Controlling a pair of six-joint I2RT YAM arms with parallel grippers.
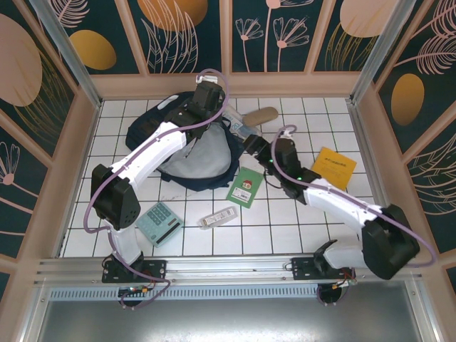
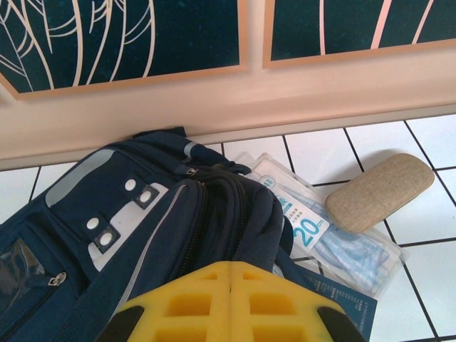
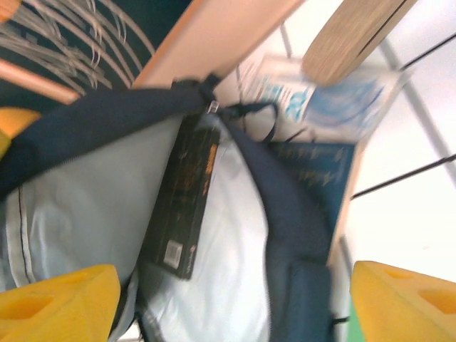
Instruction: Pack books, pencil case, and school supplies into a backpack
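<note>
Packing is partway done; dark brown book (image 3: 182, 206) sits inside the backpack (image 2: 214, 214); right gripper (image 3: 231, 274) hangs open and empty over it; left gripper (image 2: 231, 271) pinches the backpack's top; next, probably, grab the blue book (image 3: 313, 174) lying beside it.

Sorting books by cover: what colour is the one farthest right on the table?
Yellow-orange; the book shows best in the top external view.

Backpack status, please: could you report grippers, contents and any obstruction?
Left gripper shut at backpack rim. Right gripper open over the opening. Dark book inside. Nothing seen blocking it; pencil case outside.
</note>
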